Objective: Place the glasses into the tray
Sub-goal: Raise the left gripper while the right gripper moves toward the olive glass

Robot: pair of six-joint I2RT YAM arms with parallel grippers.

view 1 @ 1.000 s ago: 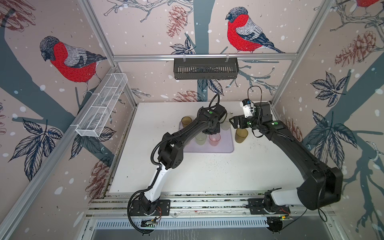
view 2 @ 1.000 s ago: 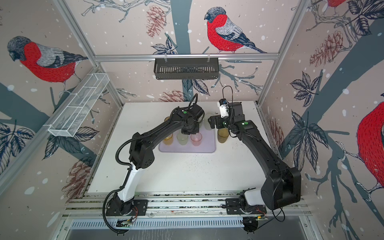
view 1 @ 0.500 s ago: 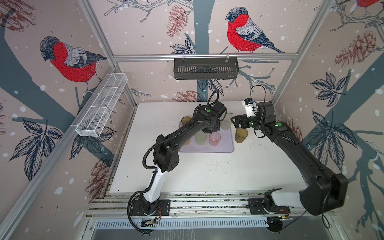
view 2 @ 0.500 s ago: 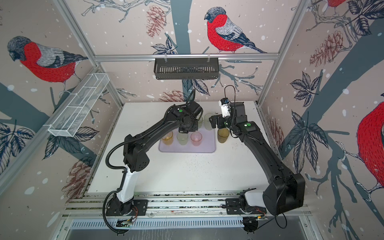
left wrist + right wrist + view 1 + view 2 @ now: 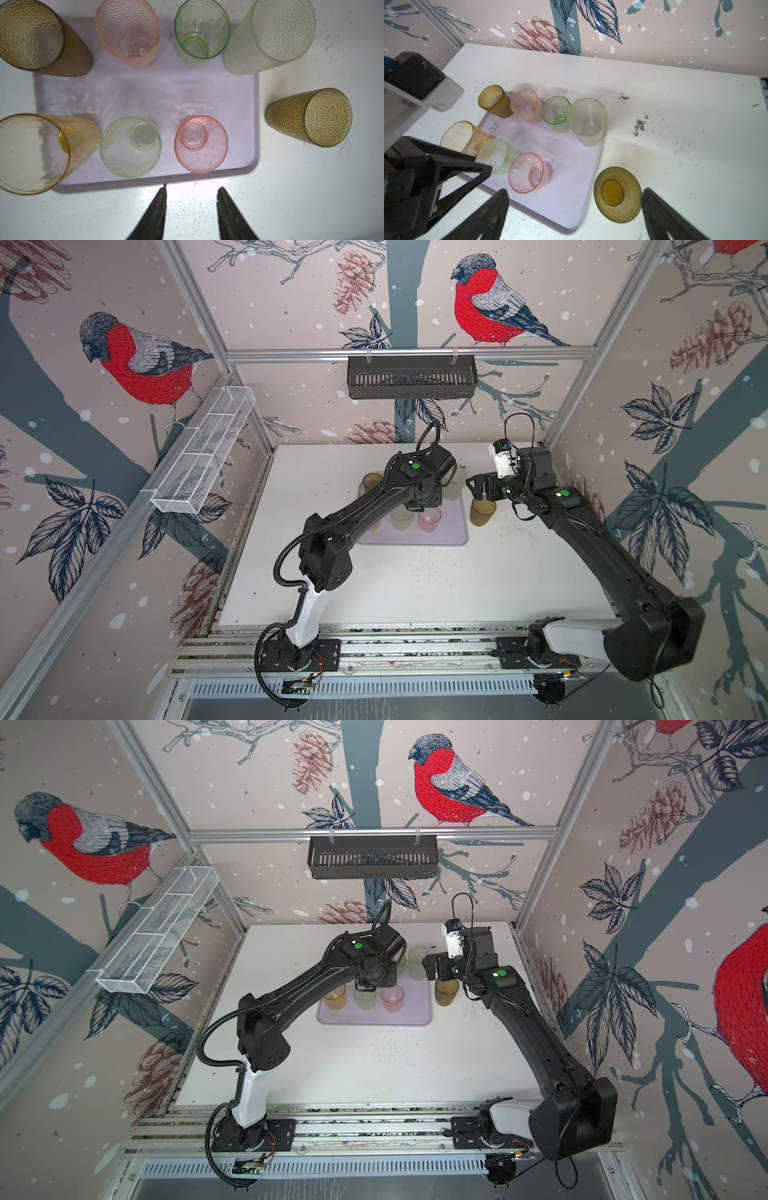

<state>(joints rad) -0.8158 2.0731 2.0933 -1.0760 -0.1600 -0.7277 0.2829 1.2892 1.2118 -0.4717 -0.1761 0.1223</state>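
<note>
The lilac tray (image 5: 145, 93) (image 5: 451, 531) (image 5: 571, 166) lies on the white table with several glasses standing upright on it, among them a pink glass (image 5: 201, 144) (image 5: 529, 172), a pale green one (image 5: 130, 147) and an amber one (image 5: 41, 153). A brown glass (image 5: 309, 117) (image 5: 617, 194) (image 5: 482, 512) (image 5: 446, 992) stands on the table just outside the tray's right edge. My left gripper (image 5: 193, 188) hangs open above the tray's near rim, holding nothing. My right gripper (image 5: 575, 193) (image 5: 478, 489) is wide open over the brown glass, which sits close to one finger (image 5: 660, 216).
A black slotted basket (image 5: 411, 377) hangs on the back wall and a white wire basket (image 5: 203, 456) on the left wall. Dark crumbs (image 5: 639, 125) dot the table right of the tray. The left wrist stands over the tray, the right one off to the right of it.
My left jaws have spread apart and that arm has drawn up a little over the tray. The right arm has barely shifted and stays wide open.
</note>
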